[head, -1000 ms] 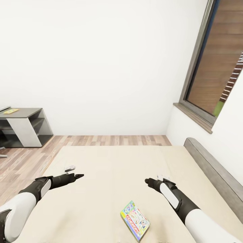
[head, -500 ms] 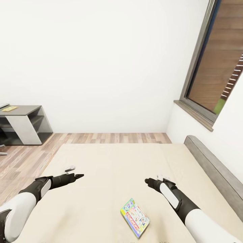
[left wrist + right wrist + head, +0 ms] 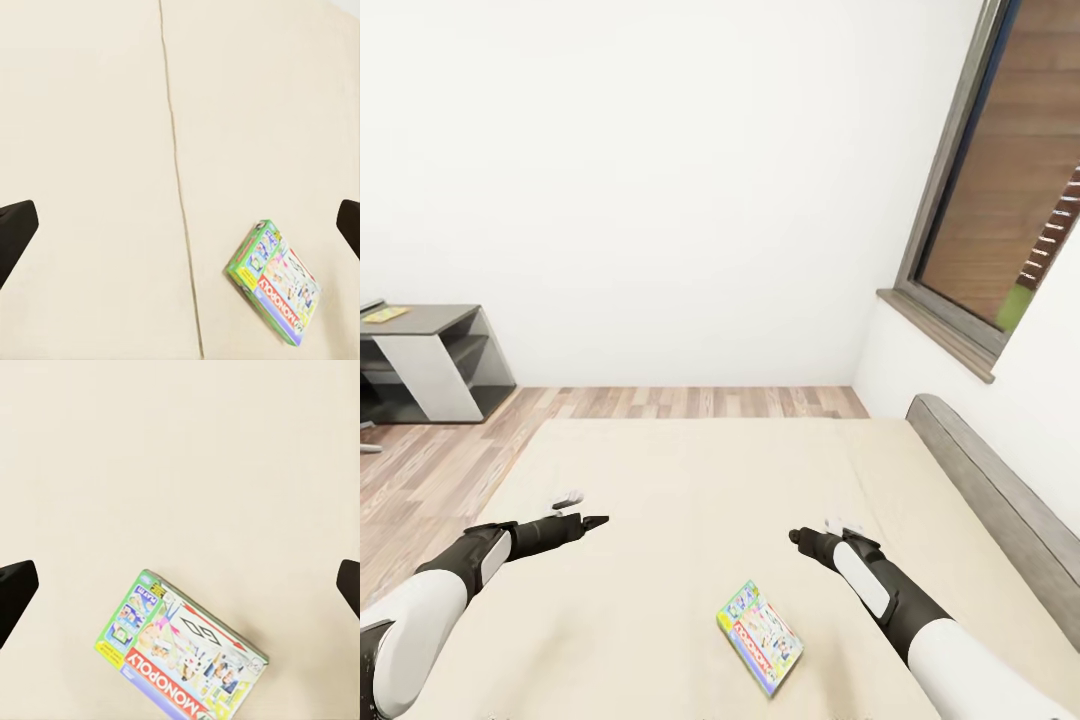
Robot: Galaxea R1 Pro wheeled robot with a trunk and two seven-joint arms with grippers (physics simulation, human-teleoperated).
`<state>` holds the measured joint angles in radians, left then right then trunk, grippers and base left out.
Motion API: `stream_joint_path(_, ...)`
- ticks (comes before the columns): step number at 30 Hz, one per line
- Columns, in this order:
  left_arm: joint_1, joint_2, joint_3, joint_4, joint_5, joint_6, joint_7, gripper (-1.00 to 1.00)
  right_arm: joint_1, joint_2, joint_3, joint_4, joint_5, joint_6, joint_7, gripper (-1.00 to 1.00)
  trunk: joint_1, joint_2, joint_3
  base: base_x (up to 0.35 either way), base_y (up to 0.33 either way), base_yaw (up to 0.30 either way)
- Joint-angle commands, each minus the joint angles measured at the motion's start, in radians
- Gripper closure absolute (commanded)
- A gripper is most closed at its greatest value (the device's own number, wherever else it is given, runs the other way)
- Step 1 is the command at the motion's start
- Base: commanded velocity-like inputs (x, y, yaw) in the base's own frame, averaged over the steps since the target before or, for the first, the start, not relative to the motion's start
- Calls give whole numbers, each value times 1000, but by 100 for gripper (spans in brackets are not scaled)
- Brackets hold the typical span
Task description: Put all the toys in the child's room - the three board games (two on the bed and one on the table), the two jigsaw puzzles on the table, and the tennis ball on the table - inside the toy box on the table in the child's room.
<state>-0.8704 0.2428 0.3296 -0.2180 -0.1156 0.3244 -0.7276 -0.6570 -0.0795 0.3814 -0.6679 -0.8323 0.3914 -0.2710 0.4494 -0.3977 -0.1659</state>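
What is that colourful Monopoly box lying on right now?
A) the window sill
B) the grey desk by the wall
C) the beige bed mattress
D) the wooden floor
C: the Monopoly box lies flat on the beige mattress of the bed, between the two arms, with neither the left gripper nor the right gripper touching it.

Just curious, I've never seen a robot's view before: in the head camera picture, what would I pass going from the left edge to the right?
Dark grey cabinet → left gripper → Monopoly box → right gripper → bed frame → window.
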Motion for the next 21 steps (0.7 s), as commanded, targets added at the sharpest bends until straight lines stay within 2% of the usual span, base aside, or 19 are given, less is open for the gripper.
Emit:
stream_joint_path(1, -1, 0, 9, -1, -10, 6, -6, -100, -1, -2, 7, -2, -10, 1, -10, -100, 1, -2, -4, 0, 0, 0)
stream_joint_path(21, -1, 0, 8, -1, -10, 6, -6, -100, -1, -1, 7, -2, -10, 1, -10, -100, 1, -2, -37, 0, 0, 0)
